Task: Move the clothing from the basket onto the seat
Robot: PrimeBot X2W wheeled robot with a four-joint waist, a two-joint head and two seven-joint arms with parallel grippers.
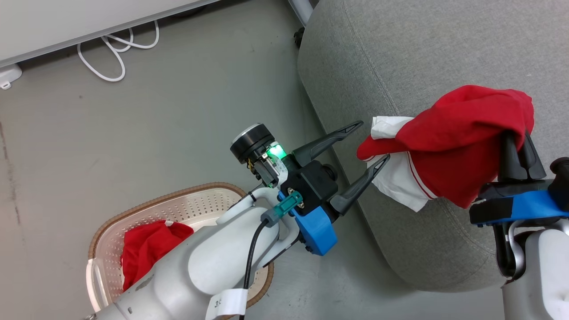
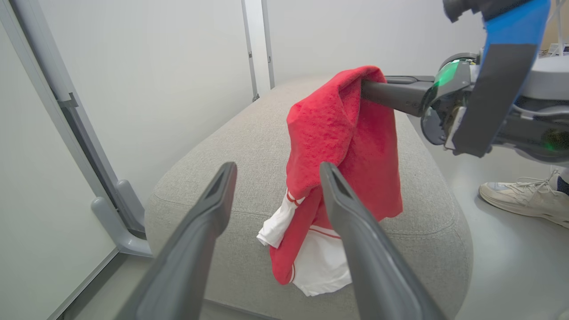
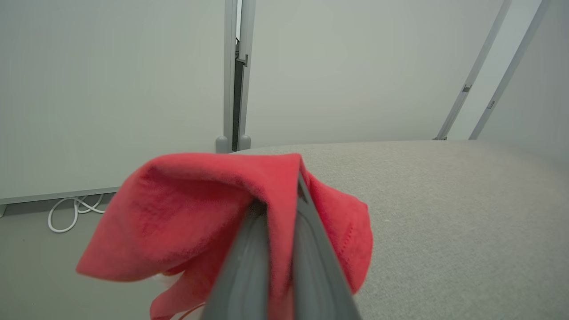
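Observation:
One red garment (image 1: pixel 458 138) with white panels hangs over the near edge of the grey seat (image 1: pixel 426 53), pinched at its top by my right gripper (image 1: pixel 519 135), which is shut on it. That same garment (image 2: pixel 342 169) droops from the right gripper (image 2: pixel 369 89) in the left wrist view, and its red cloth (image 3: pixel 195 213) wraps the right fingers (image 3: pixel 249 266). My left gripper (image 1: pixel 373 144) is open, its tips just left of the hanging cloth and apart from it. A second red garment (image 1: pixel 146 253) lies in the cream basket (image 1: pixel 195 200), partly hidden by my left forearm.
The basket stands on the grey floor (image 1: pixel 178 111) left of the seat. White cables (image 1: pixel 115 49) loop by the wall at the upper left. A person's pale shoe (image 2: pixel 524 200) rests on the floor beyond the seat. Grey partition posts (image 2: pixel 120 209) stand close behind the seat.

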